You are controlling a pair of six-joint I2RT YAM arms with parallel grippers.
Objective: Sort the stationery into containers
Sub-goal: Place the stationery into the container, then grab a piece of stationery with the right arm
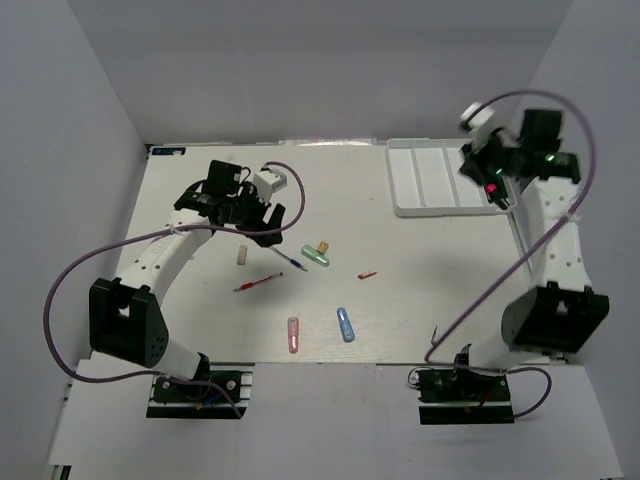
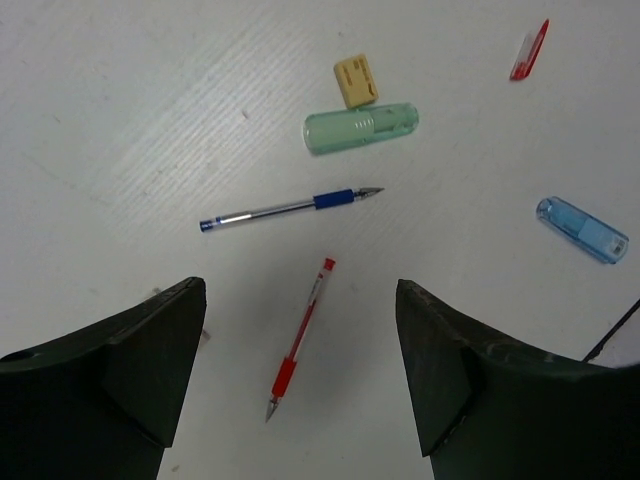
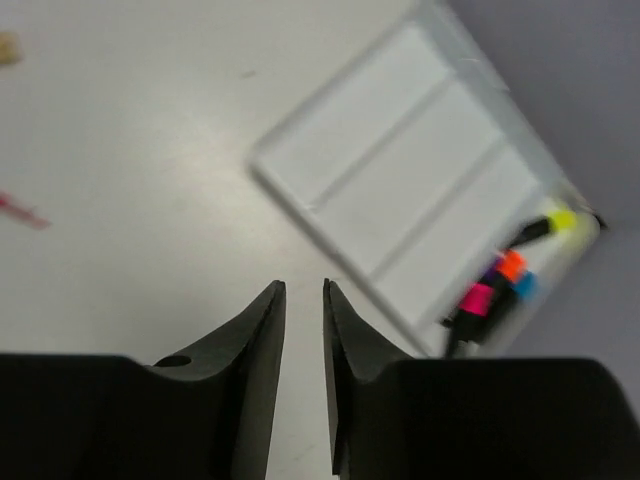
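Left jaws stood wide open, empty, over red pen and blue pen on the table; right jaws, barely parted, empty, hung near the tray; thin pens could roll aside if pinched off-centre.

Blurred across the right wrist view: white tray at upper right, highlighters at lower right partly hidden behind the right gripper, red piece at left edge, tan bit cut off at upper left.
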